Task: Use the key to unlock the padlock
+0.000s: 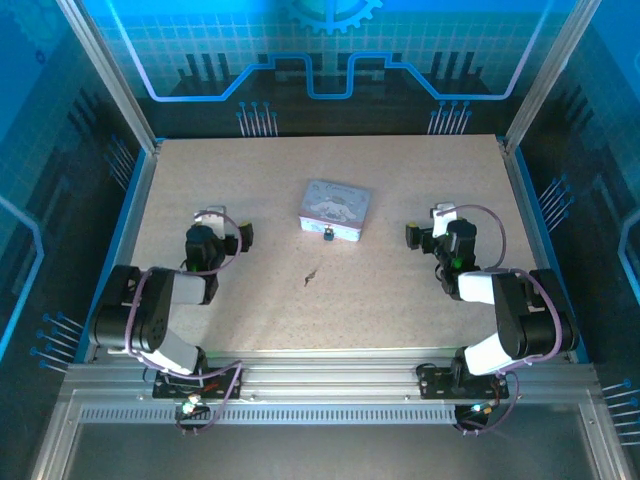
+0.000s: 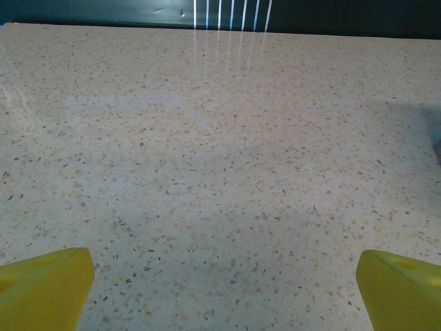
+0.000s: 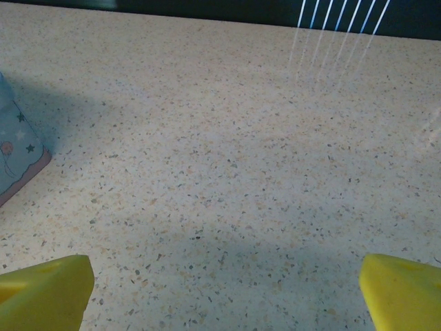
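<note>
Top external view first: I see a pale blue-grey printed tin (image 1: pixel 334 210) lying flat at about 12 o'clock from the middle of the speckled table (image 1: pixel 400 300). Its lid is on, so I cannot see what is inside. The padlock (image 1: pixel 328 235) is a tiny dark body at the tin's 6 o'clock edge, touching it or just beside it. At roughly 7 o'clock from the padlock, apart from it on bare tabletop, lies a thin dark sliver that I take to be the key (image 1: pixel 311 275), though it is too small to be sure.

The left gripper (image 1: pixel 225 222) sits at the tin's 9 o'clock and the right gripper (image 1: pixel 428 222) at its 3 o'clock, both well apart from it. Nothing lies between either gripper and the padlock or key.

On the left wrist camera the yellow fingertips (image 2: pixel 43 289) are spread wide over bare table, with nothing between them. On the right wrist camera the fingertips (image 3: pixel 45 293) are equally spread and empty, with a corner of the tin at 9 o'clock.
</note>
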{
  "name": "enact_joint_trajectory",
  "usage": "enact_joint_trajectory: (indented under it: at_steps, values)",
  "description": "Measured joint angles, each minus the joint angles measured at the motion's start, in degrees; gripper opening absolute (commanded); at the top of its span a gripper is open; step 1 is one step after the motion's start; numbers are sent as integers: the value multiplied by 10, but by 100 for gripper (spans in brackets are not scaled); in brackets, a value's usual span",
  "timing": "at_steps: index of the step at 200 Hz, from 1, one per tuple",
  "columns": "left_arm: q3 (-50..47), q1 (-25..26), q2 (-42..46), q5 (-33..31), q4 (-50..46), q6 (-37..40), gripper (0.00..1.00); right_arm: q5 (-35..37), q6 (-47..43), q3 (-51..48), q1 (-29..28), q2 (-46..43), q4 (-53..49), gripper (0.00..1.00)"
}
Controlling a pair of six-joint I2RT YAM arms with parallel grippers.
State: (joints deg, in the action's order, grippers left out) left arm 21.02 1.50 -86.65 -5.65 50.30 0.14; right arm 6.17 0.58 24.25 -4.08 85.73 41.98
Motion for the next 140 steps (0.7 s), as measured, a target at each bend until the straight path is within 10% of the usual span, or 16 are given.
enact_joint_trajectory:
  at_steps: [73, 140]
  values:
    - [113, 23, 251, 65, -341, -77, 80, -10, 70, 170, -9, -93, -292, 94]
    - [214, 240, 191, 95, -624, -106, 59, -19, 163, 174, -192, -148, -470, 86]
